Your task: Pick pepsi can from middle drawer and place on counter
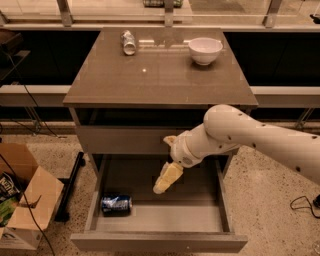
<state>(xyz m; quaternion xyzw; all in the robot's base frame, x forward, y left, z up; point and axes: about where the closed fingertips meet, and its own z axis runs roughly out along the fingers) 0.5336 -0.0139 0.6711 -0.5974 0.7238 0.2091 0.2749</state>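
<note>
A speckled beige stone-chip floor [270, 200] spreads below, with an open brown cardboard box [35, 200] at the left edge and a thin black cable [301, 202] looped at the right. Behind runs a long pale grey ledge [30, 93] before a dark recess [40, 60], topped by grey metal uprights [64, 11]. The gripper [162, 186] hangs low before the grey-brown cabinet [125, 139].
</note>
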